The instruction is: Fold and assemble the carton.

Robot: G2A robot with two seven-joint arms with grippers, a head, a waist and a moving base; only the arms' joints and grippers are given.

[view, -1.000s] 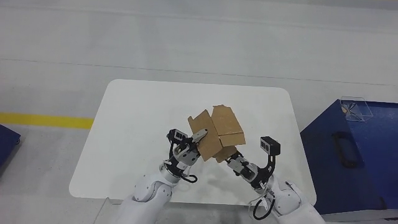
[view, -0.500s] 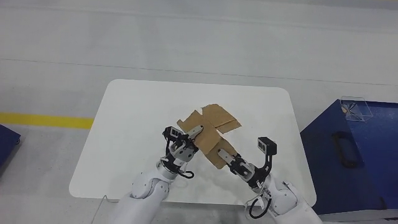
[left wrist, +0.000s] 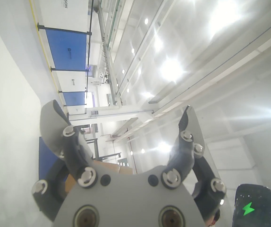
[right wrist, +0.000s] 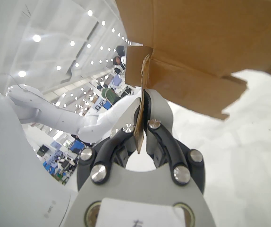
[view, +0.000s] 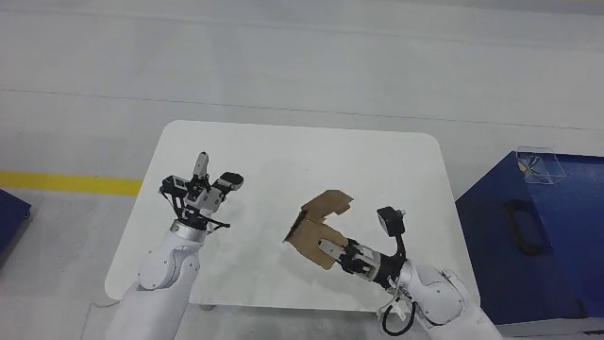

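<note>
The right gripper (view: 325, 244) is pressed together on the carton (view: 319, 222), pinching one thin cardboard flap. In the right wrist view the flap's raw edge runs down between the fingers (right wrist: 160, 112) of this gripper (right wrist: 143, 100). The rest of the carton (right wrist: 192, 36) spreads out just beyond the fingertips. The carton is brown and only partly folded, with its panels and flaps standing at different angles. It sits ahead of the right gripper, over the white counter (view: 283, 151). I cannot tell whether its lower edge rests on the counter (right wrist: 244, 142) or hangs just above it.

The left gripper (view: 215, 172) is spread wide with nothing between its fingers. It is raised over the counter and points upward, well apart from the carton and from the right gripper. In the left wrist view this gripper (left wrist: 121, 112) frames ceiling lights between its open fingertips.

A blue bin (view: 528, 236) stands on the floor past the counter edge on the right gripper's outer side.
</note>
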